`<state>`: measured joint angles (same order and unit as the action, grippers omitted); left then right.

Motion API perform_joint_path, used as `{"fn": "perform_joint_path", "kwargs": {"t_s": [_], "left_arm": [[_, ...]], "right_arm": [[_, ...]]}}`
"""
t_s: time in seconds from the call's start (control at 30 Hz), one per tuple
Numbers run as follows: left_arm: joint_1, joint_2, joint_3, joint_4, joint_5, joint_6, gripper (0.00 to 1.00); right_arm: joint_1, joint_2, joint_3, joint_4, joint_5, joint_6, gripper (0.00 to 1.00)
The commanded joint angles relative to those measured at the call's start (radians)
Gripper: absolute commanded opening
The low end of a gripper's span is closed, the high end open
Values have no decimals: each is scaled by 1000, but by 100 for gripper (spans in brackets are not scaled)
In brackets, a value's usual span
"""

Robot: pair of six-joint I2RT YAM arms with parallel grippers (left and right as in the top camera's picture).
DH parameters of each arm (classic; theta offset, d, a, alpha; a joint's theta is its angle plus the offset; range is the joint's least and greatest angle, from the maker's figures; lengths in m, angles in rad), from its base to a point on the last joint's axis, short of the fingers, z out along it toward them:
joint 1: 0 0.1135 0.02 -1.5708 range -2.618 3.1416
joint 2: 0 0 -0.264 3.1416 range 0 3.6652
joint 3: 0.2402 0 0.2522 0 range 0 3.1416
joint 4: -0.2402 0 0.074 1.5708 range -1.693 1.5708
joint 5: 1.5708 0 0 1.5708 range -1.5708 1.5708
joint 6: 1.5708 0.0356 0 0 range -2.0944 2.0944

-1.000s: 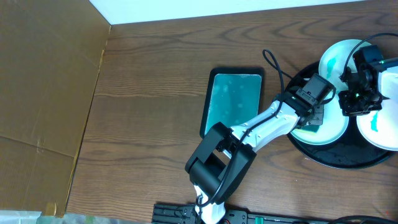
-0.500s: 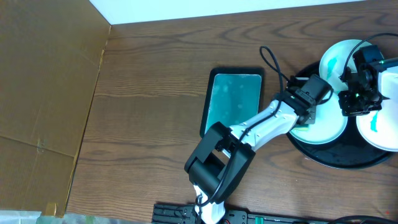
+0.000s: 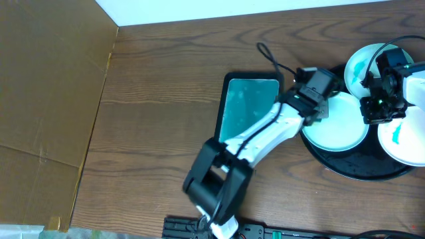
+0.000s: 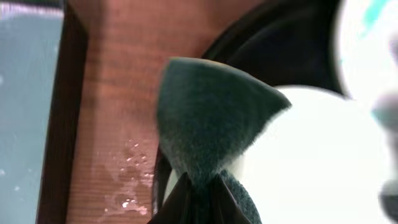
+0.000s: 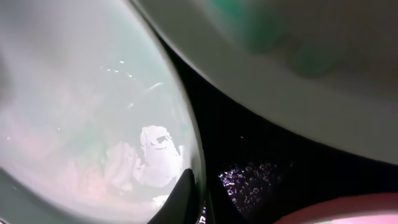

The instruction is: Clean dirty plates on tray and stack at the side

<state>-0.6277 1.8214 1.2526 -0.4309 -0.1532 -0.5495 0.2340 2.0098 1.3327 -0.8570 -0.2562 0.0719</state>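
Since the earlier frame, the left arm had swung toward the worktop's (image 3: 166, 99) left edge. This carried the left fingers (image 4: 189, 200) from the middle of the left-hand plate (image 3: 340, 127) to the tray's (image 3: 352, 170) left rim, near the small rectangular tray (image 3: 219, 119). The fingers were pinching a dark green sponge (image 4: 211, 124), which hung over that plate's rim. The tray lay at the right edge of the worktop with all three plates on it. The left-hand plate appeared clean, while the far plate (image 3: 358, 63) and right-hand plate (image 3: 406, 145) showed teal smears. Wiping of the first plate was judged complete, with stacking not yet begun. The next move called for re-wetting the sponge or lifting the clean plate aside. The left arm reached diagonally from the near edge. The right fingers (image 3: 382, 105) sat low among the plates, and it could not be told whether they were spread or closed.
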Motion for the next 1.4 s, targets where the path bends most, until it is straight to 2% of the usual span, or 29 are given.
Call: {"fn": "perform_joint_path", "kwargs": {"t_s": [0.0, 0.27, 0.4, 0.47, 0.67, 0.8, 0.9, 1.13, 1.37], "left_arm": [[5, -11, 6, 12, 148, -48, 7], [-6, 103, 0, 119, 374, -79, 7], [-6, 152, 0, 124, 381, -47, 7], [-5, 167, 0, 112, 355, -3, 7], [0, 161, 0, -13, -45, 7, 7], [14, 111, 1, -69, -192, 7, 7], [23, 45, 1, -65, -180, 6, 7], [34, -142, 1, -37, -17, 6, 7], [135, -297, 1, -77, -16, 3, 7]], "right_arm": [[-4, 5, 1, -2, 42, 2, 5], [-4, 5, 1, 1, 42, 2, 7], [-4, 5, 1, 1, 42, 2, 7], [-4, 5, 1, 1, 43, 2, 6], [-5, 5, 1, 1, 43, 1, 1], [-2, 5, 1, 1, 43, 1, 1], [3, 1, 2, 0, 42, 2, 1], [4, -43, 14, 2, 42, 1, 1], [47, -136, 59, 2, 95, -48, 1]]}}
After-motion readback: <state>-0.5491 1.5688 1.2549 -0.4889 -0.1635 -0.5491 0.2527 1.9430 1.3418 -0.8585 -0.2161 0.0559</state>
